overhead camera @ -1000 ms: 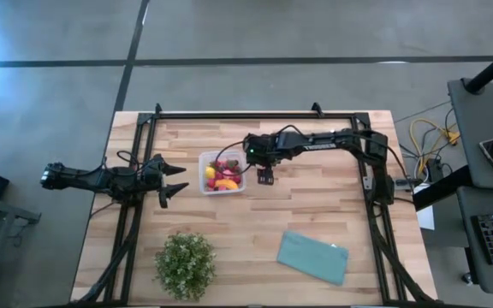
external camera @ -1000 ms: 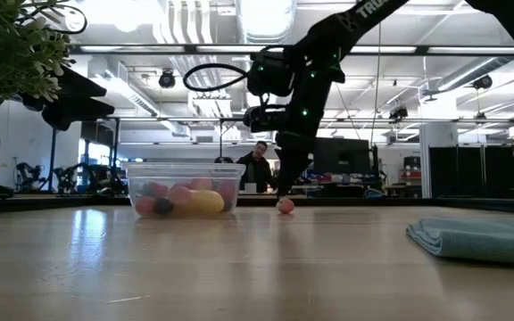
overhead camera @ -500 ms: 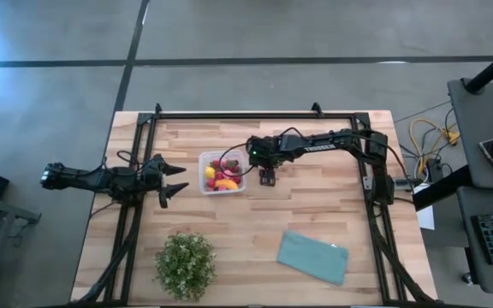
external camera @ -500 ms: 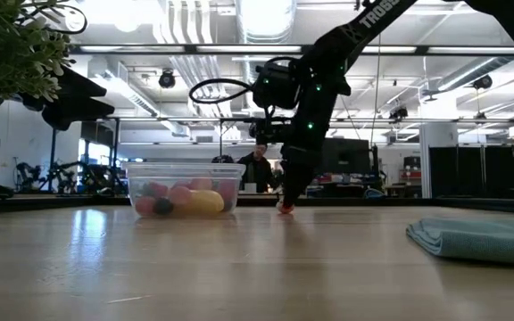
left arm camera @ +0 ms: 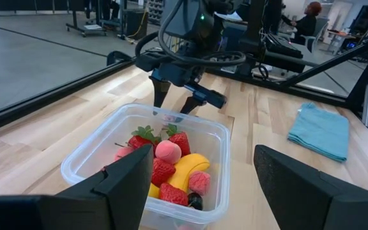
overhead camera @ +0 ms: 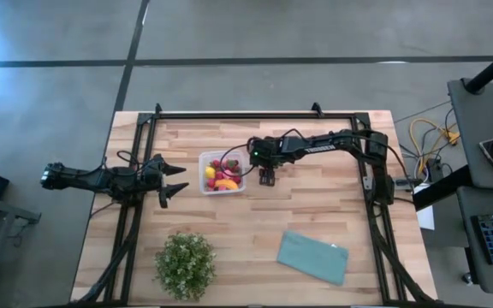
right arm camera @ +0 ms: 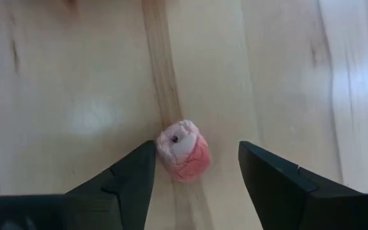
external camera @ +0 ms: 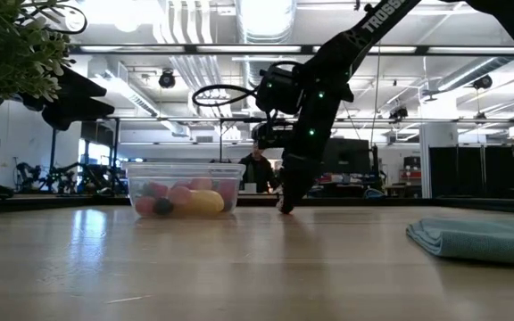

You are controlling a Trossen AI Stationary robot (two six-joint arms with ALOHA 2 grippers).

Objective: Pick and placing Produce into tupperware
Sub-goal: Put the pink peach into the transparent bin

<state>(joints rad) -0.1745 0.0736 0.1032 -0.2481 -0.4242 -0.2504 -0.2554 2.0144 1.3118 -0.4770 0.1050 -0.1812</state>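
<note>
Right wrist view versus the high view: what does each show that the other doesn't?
Only the right wrist view shows the pink fruit lying on bare wood between the right pincer's fingers, one finger at its side, the other apart.

Only the high view shows the tupperware holding produce, the potted plant, the teal cloth and the left pincer waiting open at the table's left side.

Both show the wooden table and the right pincer.

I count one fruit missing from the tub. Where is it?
A pink fruit lies on the table between the right gripper's fingers, just right of the tub in the high view.
</note>
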